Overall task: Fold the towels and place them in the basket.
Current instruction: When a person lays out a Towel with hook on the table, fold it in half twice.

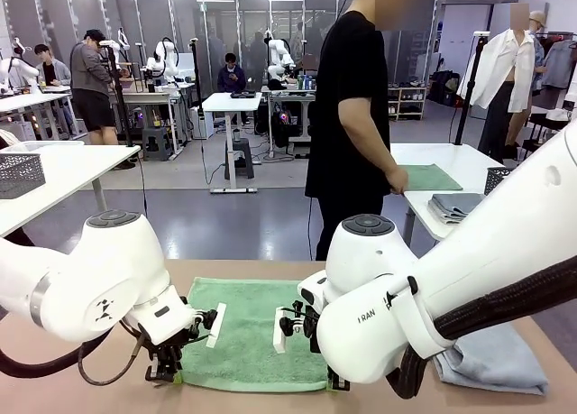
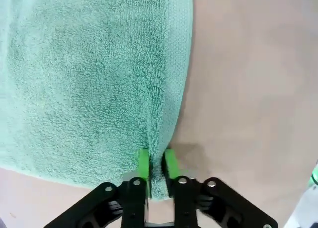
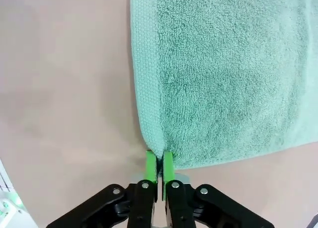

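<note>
Left hand (image 2: 157, 164), right hand (image 3: 159, 164) pinching mint towel (image 1: 248, 324), blue-grey towel (image 1: 500, 360) beside

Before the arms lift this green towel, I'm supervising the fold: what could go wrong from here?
1. The left gripper and right gripper each pinch only the very corner of the mint green towel; a corner could slip out on lifting.
2. The pale blue-grey towel lies close by the right arm, which might drag it.
</note>
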You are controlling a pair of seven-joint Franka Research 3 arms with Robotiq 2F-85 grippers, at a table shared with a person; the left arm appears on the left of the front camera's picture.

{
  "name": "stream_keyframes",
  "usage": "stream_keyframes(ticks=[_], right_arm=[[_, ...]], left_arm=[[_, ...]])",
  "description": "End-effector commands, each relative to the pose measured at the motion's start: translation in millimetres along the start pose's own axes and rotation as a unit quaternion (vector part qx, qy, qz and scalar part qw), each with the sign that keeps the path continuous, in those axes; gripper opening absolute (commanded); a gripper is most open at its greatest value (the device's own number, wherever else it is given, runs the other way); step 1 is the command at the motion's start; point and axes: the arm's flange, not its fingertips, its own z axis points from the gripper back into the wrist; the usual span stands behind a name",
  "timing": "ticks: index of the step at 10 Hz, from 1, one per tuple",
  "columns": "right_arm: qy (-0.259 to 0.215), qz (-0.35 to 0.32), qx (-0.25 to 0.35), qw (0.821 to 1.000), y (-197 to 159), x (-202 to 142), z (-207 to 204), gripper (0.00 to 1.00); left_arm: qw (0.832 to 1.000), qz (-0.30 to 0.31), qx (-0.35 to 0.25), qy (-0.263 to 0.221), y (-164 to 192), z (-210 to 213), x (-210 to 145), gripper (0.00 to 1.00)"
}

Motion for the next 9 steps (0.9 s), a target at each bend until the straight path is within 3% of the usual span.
stream_keyframes(ticks=[1,9], right_arm=[[0.01,0.003,0.01,1.0,2.1,-3.1,-3.0,0.0],[0.008,0.006,-0.018,1.0,2.8,5.6,78.0,0.0]], left_arm=[[1.0,-0.006,-0.028,-0.003,-5.5,-4.0,-3.3,0.0],[1.0,0.011,-0.002,-0.005,-14.6,62.0,15.6,0.0]])
